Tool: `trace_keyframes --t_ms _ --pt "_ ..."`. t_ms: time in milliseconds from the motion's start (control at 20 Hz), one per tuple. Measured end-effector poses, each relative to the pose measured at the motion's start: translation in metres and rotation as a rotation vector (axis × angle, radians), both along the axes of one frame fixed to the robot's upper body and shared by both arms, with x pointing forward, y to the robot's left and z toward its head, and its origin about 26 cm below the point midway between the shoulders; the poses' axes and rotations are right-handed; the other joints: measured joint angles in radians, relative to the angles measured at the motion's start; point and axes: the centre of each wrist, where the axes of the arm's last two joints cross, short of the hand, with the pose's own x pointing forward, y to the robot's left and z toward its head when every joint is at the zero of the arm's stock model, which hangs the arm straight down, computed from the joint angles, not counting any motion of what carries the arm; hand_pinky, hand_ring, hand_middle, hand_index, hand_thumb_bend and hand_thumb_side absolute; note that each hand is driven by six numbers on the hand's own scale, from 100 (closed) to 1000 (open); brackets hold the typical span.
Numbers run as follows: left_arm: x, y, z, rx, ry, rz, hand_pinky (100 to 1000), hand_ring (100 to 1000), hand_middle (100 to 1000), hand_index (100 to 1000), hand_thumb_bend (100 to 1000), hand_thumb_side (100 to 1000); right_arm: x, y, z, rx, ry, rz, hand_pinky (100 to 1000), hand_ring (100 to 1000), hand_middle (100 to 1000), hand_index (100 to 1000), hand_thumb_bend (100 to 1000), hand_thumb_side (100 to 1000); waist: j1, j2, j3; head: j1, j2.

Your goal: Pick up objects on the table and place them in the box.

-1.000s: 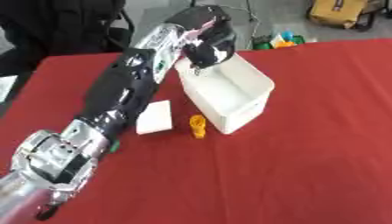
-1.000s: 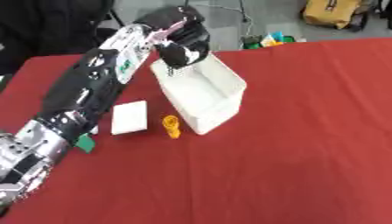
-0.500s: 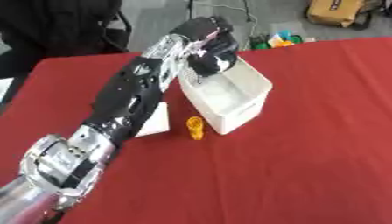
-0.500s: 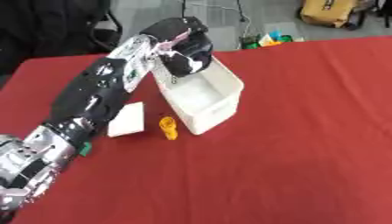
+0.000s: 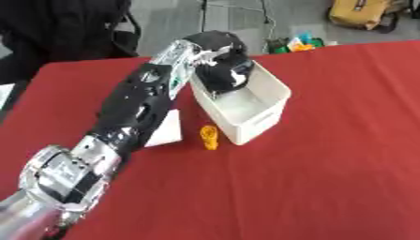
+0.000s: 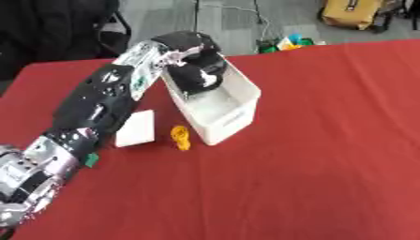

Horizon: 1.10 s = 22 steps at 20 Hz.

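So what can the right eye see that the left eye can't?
Only the right eye view shows a small green thing on the cloth beside the arm, and the whole white flat piece. Only the left eye view shows a white edge at the picture's left border. Both show the left hand over the white box, the orange thing in front of it and the red table.

left arm (image 5: 135,110): glossy black shells, joined by silver metal joints
left hand (image 5: 221,72): black, marked with small white patches
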Motion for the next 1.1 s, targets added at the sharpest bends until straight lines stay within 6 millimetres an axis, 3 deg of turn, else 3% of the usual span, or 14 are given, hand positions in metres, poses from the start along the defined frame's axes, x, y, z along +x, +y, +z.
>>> trace_keyframes --t_ms 250,300,350,450,550,700,800,1100 --pt "-0.001 -0.002 0.004 0.005 0.061 -0.012 406 677 704 855 184 800 0.000 0.000 0.000 0.000 0.004 0.000 608 566 512 567 100 877 -0.004 -0.005 0.002 -0.001 0.004" --pt "-0.001 -0.003 0.006 0.002 0.066 -0.016 463 731 756 892 207 856 0.000 0.000 0.000 0.000 0.005 0.000 607 566 511 566 100 875 -0.005 -0.006 0.002 -0.002 0.005" --pt "-0.001 -0.003 0.008 0.000 0.072 -0.021 463 731 756 892 207 856 0.000 0.000 0.000 0.000 0.006 0.000 607 566 511 566 100 875 -0.005 -0.006 0.004 -0.003 0.005" --pt "-0.002 -0.005 0.010 -0.007 0.086 -0.031 595 824 846 971 222 908 0.000 0.000 -0.001 0.001 0.009 0.000 607 566 511 566 100 873 -0.005 -0.007 0.008 -0.005 0.005" --pt "-0.003 -0.006 0.012 -0.013 0.095 -0.039 638 850 875 1000 227 940 -0.001 -0.001 -0.001 0.002 0.014 0.001 607 566 511 566 100 873 -0.005 -0.009 0.008 -0.007 0.007" --pt "-0.004 -0.007 0.014 -0.030 0.098 -0.049 678 878 890 1000 219 954 -0.001 -0.001 -0.002 0.003 0.020 0.002 607 566 511 566 100 871 -0.005 -0.013 0.008 -0.008 0.009" --pt "-0.004 -0.008 0.016 -0.041 0.096 -0.055 755 932 937 1000 209 961 -0.001 -0.001 -0.002 0.003 0.022 0.003 607 566 511 565 100 867 -0.005 -0.013 0.008 -0.008 0.009" --pt "-0.007 -0.012 0.025 -0.080 0.053 -0.076 768 941 933 1000 166 972 -0.001 -0.001 -0.002 0.006 0.027 0.009 607 567 512 566 100 871 -0.005 -0.020 0.008 -0.009 0.010"
